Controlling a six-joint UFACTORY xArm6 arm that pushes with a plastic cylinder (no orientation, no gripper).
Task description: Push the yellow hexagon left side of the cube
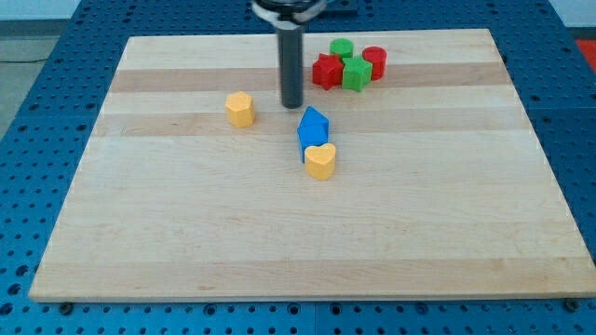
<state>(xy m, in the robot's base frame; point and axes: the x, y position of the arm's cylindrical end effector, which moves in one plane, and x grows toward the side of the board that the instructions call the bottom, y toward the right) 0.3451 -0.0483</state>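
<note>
The yellow hexagon (240, 109) lies on the wooden board (186, 233), left of centre near the view's top. The blue cube (313, 128) lies to its right, near the middle, with a yellow heart block (320, 161) touching its lower edge. My tip (292, 104) stands between the hexagon and the blue cube, a little above the cube's upper left corner and about a block's width to the right of the hexagon. It touches neither block.
A cluster lies at the view's top right: a red star (326, 71), a green block (356, 73), a green cylinder (342, 48) and a red cylinder (374, 61). The board rests on a blue perforated table (37, 140).
</note>
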